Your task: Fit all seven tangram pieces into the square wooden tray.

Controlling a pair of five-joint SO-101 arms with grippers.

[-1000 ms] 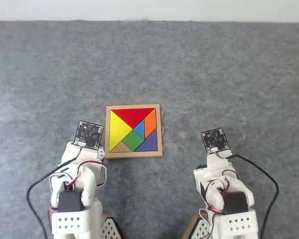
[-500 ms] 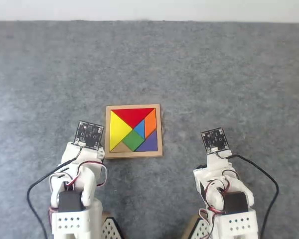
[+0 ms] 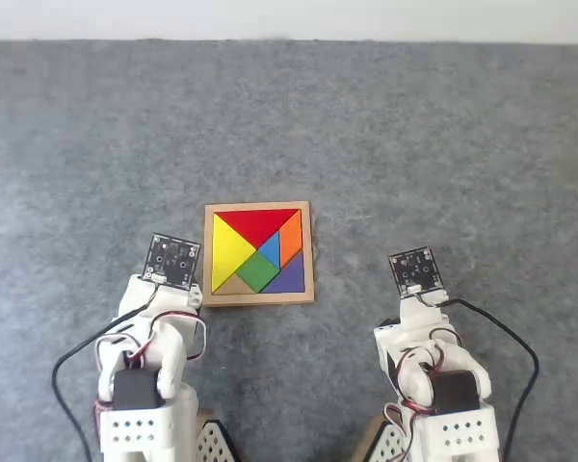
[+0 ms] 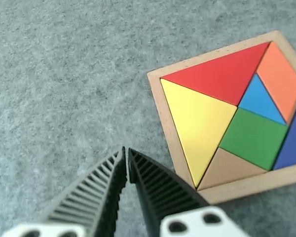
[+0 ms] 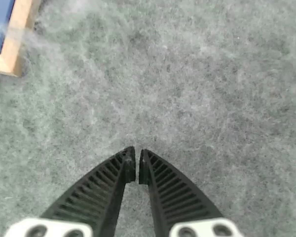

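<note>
The square wooden tray (image 3: 260, 298) lies on the grey felt desk (image 3: 414, 144), a little left of the centre of the high view. All seven pieces sit flat inside it. The red triangle (image 3: 258, 224) is at the top and the yellow triangle (image 3: 228, 252) at the left. The orange piece (image 3: 290, 239) is at the right, with the small blue triangle (image 3: 269, 248) in the middle. Below are the green square (image 3: 258, 271), the purple triangle (image 3: 289, 279) and the tan triangle (image 3: 233, 285). The left arm (image 3: 149, 337) is at the lower left of the frame, its left jaws clenched on nothing just beside the tray. The right arm (image 3: 429, 356) is at the lower right, its right jaws also clenched and empty over the felt.
</note>
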